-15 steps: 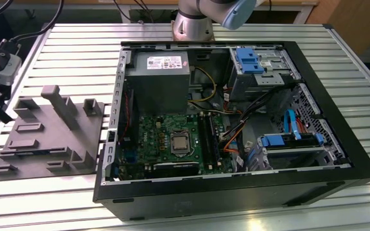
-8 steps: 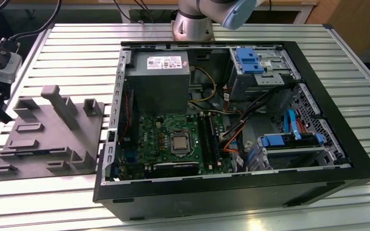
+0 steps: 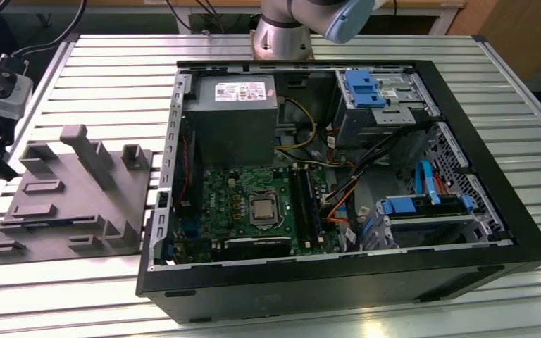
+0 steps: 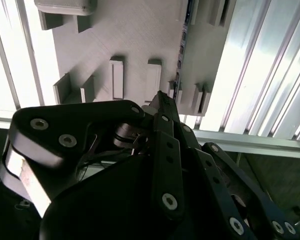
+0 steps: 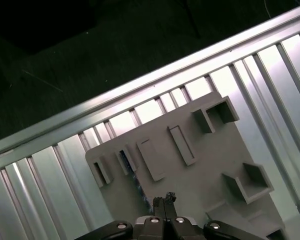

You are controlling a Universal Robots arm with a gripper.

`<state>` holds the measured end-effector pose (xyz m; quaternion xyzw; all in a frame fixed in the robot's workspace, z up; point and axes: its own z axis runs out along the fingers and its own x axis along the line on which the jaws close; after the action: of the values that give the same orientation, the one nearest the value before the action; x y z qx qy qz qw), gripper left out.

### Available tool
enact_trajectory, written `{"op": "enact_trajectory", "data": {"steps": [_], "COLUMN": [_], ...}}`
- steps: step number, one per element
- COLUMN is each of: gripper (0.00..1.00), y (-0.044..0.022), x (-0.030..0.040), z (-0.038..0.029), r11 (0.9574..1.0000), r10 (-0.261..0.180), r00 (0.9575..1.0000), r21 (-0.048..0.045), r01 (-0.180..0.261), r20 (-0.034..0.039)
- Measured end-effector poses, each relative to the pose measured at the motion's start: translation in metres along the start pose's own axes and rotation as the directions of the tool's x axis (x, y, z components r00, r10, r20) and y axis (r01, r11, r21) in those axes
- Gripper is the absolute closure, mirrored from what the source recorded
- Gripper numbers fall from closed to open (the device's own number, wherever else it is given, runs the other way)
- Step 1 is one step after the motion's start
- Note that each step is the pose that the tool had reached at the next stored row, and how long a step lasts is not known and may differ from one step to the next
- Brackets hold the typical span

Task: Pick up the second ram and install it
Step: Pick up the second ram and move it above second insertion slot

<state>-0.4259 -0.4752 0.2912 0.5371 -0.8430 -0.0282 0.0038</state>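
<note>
The black metal pincer (image 5: pixel 165 199) hangs over the grey plastic holder tray (image 3: pixel 73 190) with its tips clenched together, no gap showing and nothing seen between them. The second ram (image 5: pixel 136 184), a thin dark memory stick, stands on edge in a slot of that tray, just beside the tips. The tray lies on the ribbed aluminium tabletop (image 3: pixel 110 63); an opened black computer case (image 3: pixel 496 211) sits just beside the tray, and dark floor (image 5: pixel 90 50) lies beyond the tabletop's edge nearest the tray
</note>
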Motion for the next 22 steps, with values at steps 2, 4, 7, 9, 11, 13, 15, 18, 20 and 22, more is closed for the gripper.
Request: {"op": "enact_trajectory", "data": {"steps": [2,4,7,9,11,13,15,18,20,22], "gripper": [0.89,0.89,0.89,0.89,0.89,0.89,0.89,0.89,0.89,0.89], "y": [0.0,0.0,-0.0001,-0.0001,-0.0001,0.0,-0.0001,-0.0001,-0.0001,-0.0001], "x": [0.0,0.0,0.0,0.0001,0.0,0.0,0.0001,0.0001,0.0001,0.0001], "z": [0.0003,0.0006,0.001,0.0011,0.0013,0.0016,0.0018,0.002,0.0022,0.0023], "r11": [0.9999,0.9995,0.9981,0.9967,0.9948,0.9925,0.9897,0.9841,0.9798,0.9765], "r10": [-0.015,-0.033,-0.062,-0.081,-0.102,-0.122,-0.143,-0.178,-0.2,-0.216], "r00": [0.9999,0.9995,0.9981,0.9967,0.9948,0.9925,0.9896,0.9841,0.9798,0.9764], "r21": [-0.0003,-0.0008,-0.0016,-0.002,-0.0026,-0.0031,-0.0038,-0.0049,-0.0057,-0.0062], "r01": [0.015,0.033,0.062,0.081,0.102,0.122,0.143,0.178,0.2,0.216], "r20": [-0.0007,-0.0016,-0.0031,-0.0042,-0.0052,-0.0062,-0.0073,-0.009,-0.01,-0.0109]}}
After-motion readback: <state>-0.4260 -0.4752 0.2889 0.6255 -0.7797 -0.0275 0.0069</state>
